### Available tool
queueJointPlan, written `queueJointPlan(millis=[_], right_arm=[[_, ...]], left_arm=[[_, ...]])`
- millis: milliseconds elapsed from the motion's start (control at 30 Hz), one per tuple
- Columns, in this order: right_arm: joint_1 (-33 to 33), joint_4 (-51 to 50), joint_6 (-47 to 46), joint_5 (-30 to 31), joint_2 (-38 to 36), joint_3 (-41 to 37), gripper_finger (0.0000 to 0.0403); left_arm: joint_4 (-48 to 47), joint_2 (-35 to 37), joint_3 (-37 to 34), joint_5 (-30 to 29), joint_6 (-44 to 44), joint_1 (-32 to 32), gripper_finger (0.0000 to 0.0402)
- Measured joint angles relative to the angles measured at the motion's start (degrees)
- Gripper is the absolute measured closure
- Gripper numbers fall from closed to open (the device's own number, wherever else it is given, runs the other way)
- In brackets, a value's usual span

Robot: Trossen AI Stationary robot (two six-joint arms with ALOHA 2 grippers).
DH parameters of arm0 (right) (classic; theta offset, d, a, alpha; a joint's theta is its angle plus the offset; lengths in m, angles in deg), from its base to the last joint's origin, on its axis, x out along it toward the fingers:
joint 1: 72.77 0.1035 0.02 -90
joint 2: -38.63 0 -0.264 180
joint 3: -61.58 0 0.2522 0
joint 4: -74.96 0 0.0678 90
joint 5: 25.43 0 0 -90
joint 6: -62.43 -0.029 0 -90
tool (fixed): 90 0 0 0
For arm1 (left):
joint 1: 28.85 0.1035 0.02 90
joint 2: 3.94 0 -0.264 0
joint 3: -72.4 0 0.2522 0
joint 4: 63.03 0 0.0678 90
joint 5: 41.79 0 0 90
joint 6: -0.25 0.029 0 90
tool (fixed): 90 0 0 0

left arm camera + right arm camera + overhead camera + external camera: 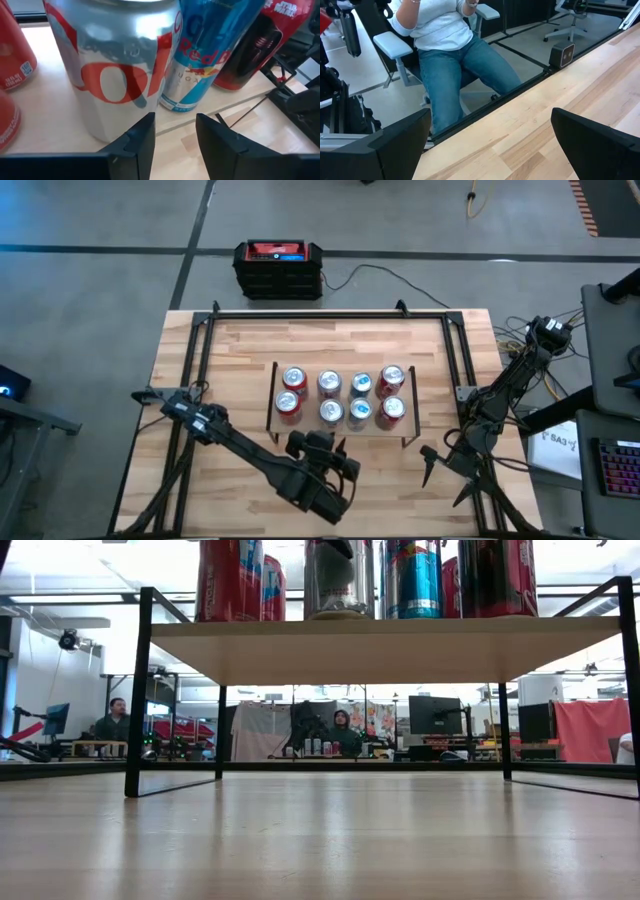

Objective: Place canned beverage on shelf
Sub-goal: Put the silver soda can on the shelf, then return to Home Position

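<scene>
1. 8 cans stand in 2 rows of 4 on the shelf (340,372) in the high view, which sits mid-desk toward the far edge. The left gripper (318,446) hovers just off the shelf's near edge, facing the silver can (331,411) in the near row. The right gripper (432,461) waits near the desk's right edge, well apart from the shelf.

2. Low view: the shelf board (385,648) rides on thin black legs, can bottoms lined along its top; neither gripper shows.

3. Left wrist view: the left fingers (142,140) are spread with nothing between them, the silver can (110,70) just ahead, a blue can (207,50) and a dark red can (260,47) beside it. The task looks nearly done. Risk: a crooked pull-back could clip the silver can and topple it into its close neighbours.

4. Right wrist view: the right fingers (395,145) are spread wide over bare desk (545,135); a seated person (455,55) is beyond the edge.
</scene>
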Motion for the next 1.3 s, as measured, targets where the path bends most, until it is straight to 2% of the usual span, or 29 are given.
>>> queueJointPlan(millis=[1033, 1300], right_arm=[[0.0, -0.01, 0.06, 0.01, 0.02, 0.0, 0.0003], [0.0, 0.0, 0.0, -0.01, 0.02, 0.0, 0.0003]], left_arm=[[-5.42, 0.02, -0.04, -0.12, 0.94, 1.63, 0.0284], [-5.38, 0.02, -0.02, 0.75, -0.42, -0.87, 0.0284]])
